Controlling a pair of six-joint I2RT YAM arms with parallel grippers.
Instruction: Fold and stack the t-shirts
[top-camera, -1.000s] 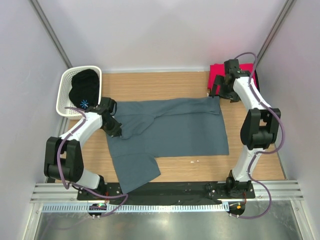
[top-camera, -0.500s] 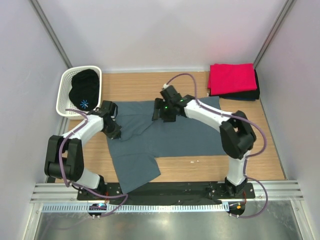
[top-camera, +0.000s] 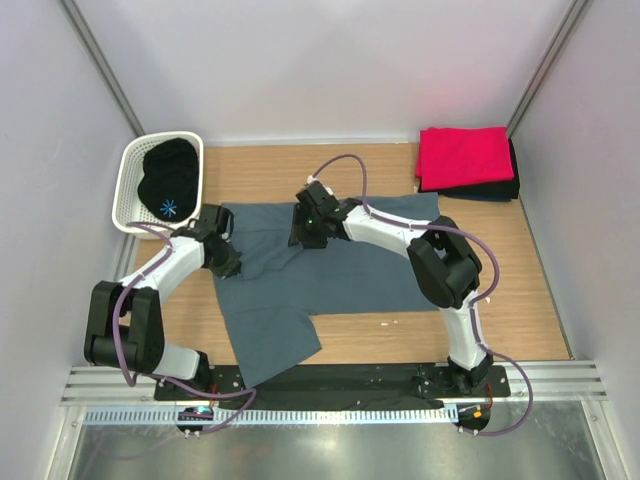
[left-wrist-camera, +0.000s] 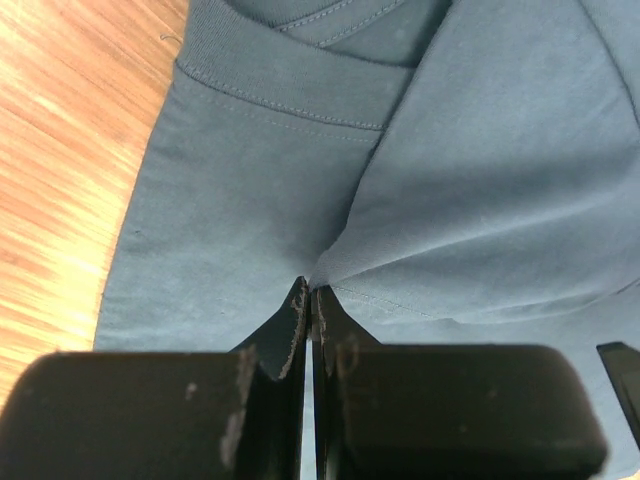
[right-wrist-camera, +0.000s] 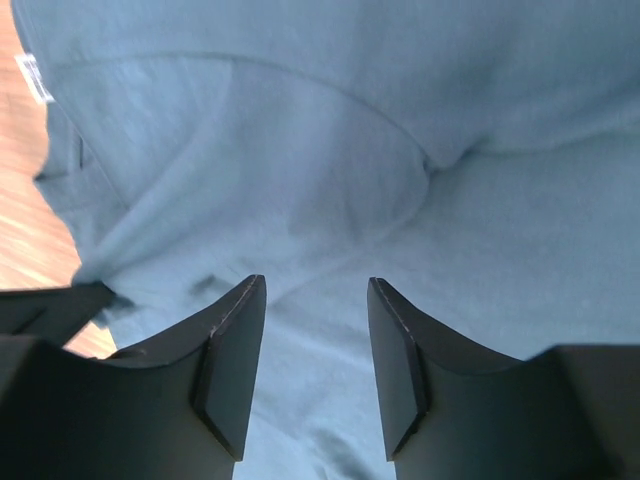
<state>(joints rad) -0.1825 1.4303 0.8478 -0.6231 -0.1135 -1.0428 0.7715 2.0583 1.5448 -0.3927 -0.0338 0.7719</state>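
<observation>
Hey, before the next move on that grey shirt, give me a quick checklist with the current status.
1. Grip of left gripper on blue-grey shirt: ok, jaws shut on a fold.
2. Opening of right gripper above the cloth: ok, half open.
3. Contact of right gripper with the cloth: cannot tell.
4. Shirt spread flat: not ok, rumpled beside the left gripper.
5. Stack, red shirt folded at the far right corner: ok.

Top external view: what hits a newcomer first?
The slate blue-grey t-shirt spread across the middle, the left gripper shut on a fold near its left edge and the right gripper half open above its far half. Then the bright red t-shirt, folded at far right.
</observation>
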